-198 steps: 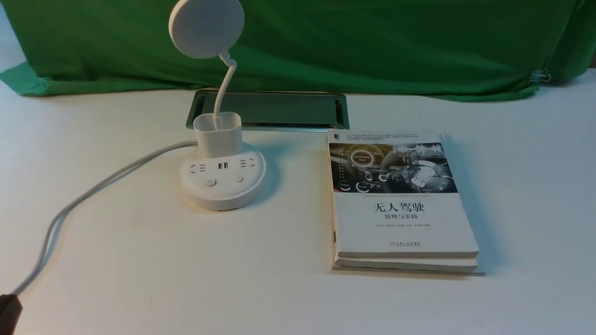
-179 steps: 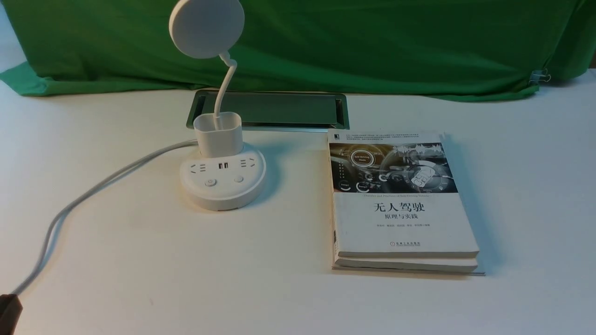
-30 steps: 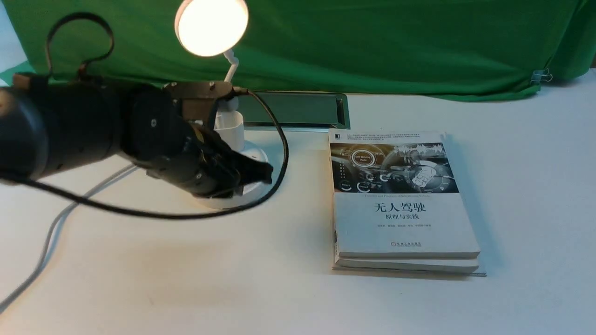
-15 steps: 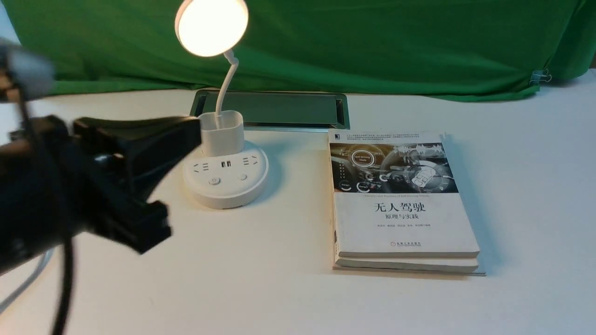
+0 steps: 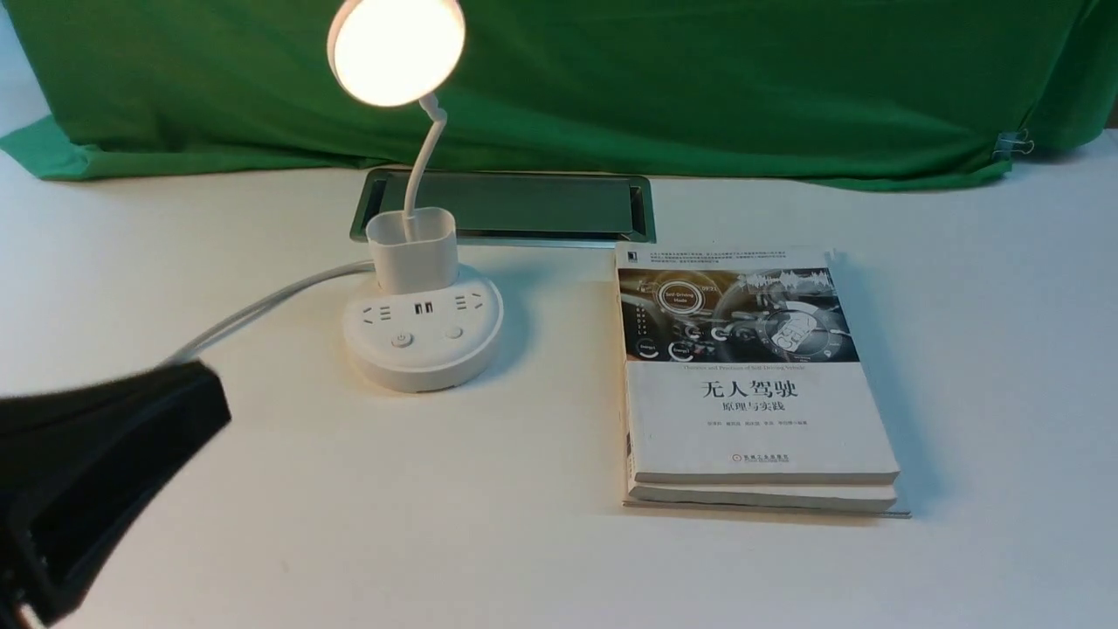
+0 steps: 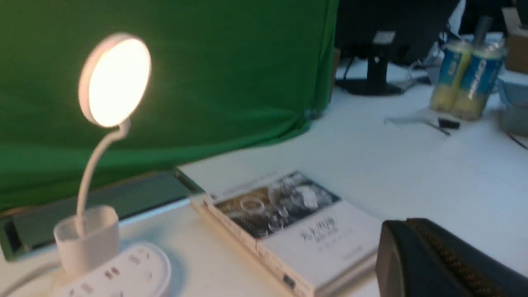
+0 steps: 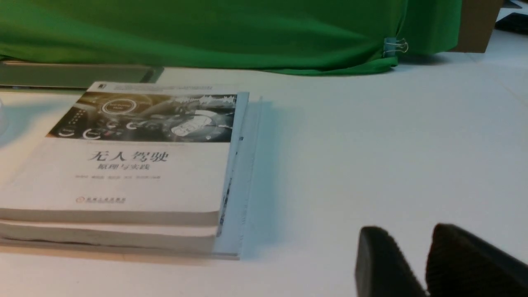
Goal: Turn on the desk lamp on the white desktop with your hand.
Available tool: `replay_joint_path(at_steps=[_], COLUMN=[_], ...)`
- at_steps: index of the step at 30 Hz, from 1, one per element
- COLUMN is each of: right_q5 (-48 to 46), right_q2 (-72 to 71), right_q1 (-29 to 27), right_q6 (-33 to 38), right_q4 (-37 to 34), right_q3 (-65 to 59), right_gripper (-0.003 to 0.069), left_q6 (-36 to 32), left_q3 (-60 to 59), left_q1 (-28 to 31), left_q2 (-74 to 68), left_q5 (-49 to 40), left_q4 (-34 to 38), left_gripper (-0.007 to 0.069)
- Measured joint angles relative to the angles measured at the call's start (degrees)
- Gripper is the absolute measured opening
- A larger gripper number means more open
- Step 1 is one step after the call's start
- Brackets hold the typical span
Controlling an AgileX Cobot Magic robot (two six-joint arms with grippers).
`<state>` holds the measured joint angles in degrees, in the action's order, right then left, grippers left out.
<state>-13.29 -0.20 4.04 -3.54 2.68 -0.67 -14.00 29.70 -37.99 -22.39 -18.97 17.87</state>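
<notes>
My left hand (image 5: pixel 96 472) is raised high, well clear of the lamp (image 5: pixel 423 328); whether its jaws are spread I cannot tell. The lamp glows on the desktop (image 5: pixel 454 524). Catching its cord (image 5: pixel 262 306) could drag it.

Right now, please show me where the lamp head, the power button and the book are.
lamp head (image 5: pixel 397 51), front view, middle of the lit disc
power button (image 5: pixel 402 340), front view, button top
book (image 5: pixel 755 411), front view, cover
</notes>
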Motion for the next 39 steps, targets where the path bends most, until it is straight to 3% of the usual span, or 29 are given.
replay_joint_path(at_steps=[2,5,7,10,13,14,15,18,21,26,39], right_q5=[0.0,0.0,0.0,0.0,0.0,0.0,0.0,0.0,0.0,0.0,0.0], right_q2=[0.0,0.0,0.0,0.0,0.0,0.0,0.0,0.0,0.0,0.0,0.0], right_q1=[0.0,0.0,0.0,0.0,0.0,0.0,0.0,0.0,0.0,0.0,0.0], right_q6=[0.0,0.0,0.0,0.0,0.0,0.0,0.0,0.0,0.0,0.1,0.0], right_q4=[0.0,0.0,0.0,0.0,0.0,0.0,0.0,0.0,0.0,0.0,0.0], right_q3=[0.0,0.0,0.0,0.0,0.0,0.0,0.0,0.0,0.0,0.0,0.0], right_gripper=[0.0238,0.0238,0.0238,0.0238,0.0238,0.0238,0.0238,0.0238,0.0238,0.0238,0.0238], left_q6=[-0.1,0.2,0.2,0.3,0.9,0.9,2.8,6.9,12.3,14.9,14.0], left_q3=[-0.9,-3.6,-6.9,-15.8,-23.4,-23.4,-27.0,-29.5,-29.9,-30.0,-30.0], left_q1=[0.0,0.5,2.5,10.1,18.4,18.4,23.1,27.6,31.3,31.6,31.7], left_q2=[3.1,7.3,11.0,17.4,21.2,21.4,22.1,22.2,22.4,22.5,22.5], left_q5=[-5.0,-4.3,0.5,17.7,28.5,29.0,31.6,31.6,22.5,5.2,2.8], left_q4=[-1.1,-4.0,-7.2,-14.0,-16.3,-16.4,-16.6,-16.5,-16.1,-14.5,-13.5], left_gripper=[0.0000,0.0000,0.0000,0.0000,0.0000,0.0000,0.0000,0.0000,0.0000,0.0000,0.0000])
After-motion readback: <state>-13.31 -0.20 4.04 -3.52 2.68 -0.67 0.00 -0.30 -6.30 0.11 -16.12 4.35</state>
